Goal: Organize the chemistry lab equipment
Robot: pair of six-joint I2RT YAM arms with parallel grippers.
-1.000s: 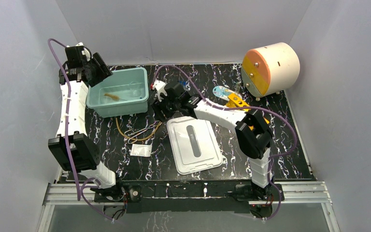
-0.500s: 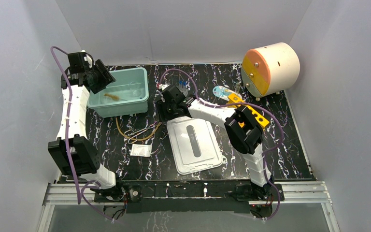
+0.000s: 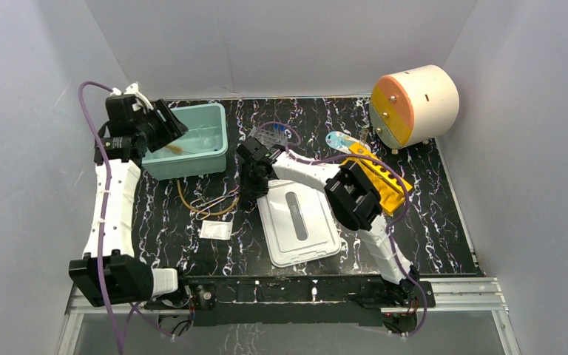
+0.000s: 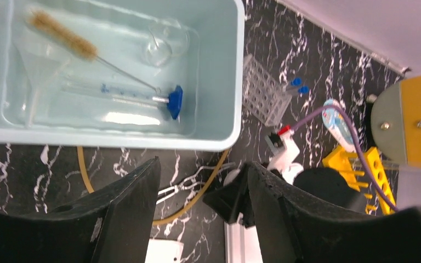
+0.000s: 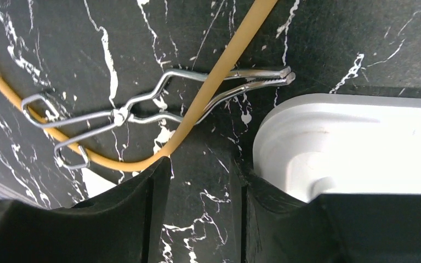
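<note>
A: What is seen largest on the black marbled table (image 3: 444, 222)?
B: A cream drum with an orange face (image 3: 414, 103) is set at the far right corner. A teal bin (image 3: 192, 164) is placed at the far left, and a white lid (image 3: 299, 222) is laid flat near the middle.
A: How are the claws held?
B: The left gripper (image 4: 203, 167) is held above the near wall of the bin, its fingers spread wide, and nothing is gripped. The right gripper (image 5: 200, 167) is held low over the table beside the lid's rounded corner. Its fingers are parted too, and nothing is caught between them.
A: And the racks?
B: A yellow tube rack (image 3: 388, 183) is partly hidden behind the right arm. A clear tube rack (image 4: 263, 93) is found just right of the bin, with two blue-capped tubes (image 4: 299, 86) at its far end.
A: What is left loose on the table?
B: Tan rubber tubing (image 5: 219, 76) is looped in front of the bin and is crossed over metal tongs (image 5: 142, 109). Its curve is seen right at one fingertip of the right gripper, though contact cannot be confirmed. A small white packet (image 3: 215, 231) is laid nearer the arms.
A: What is held in the bin?
B: A glass funnel (image 4: 38, 68), a bristle brush (image 4: 66, 35), a long blue-capped tube (image 4: 142, 98) and a small round flask (image 4: 161, 49) are seen lying inside.
</note>
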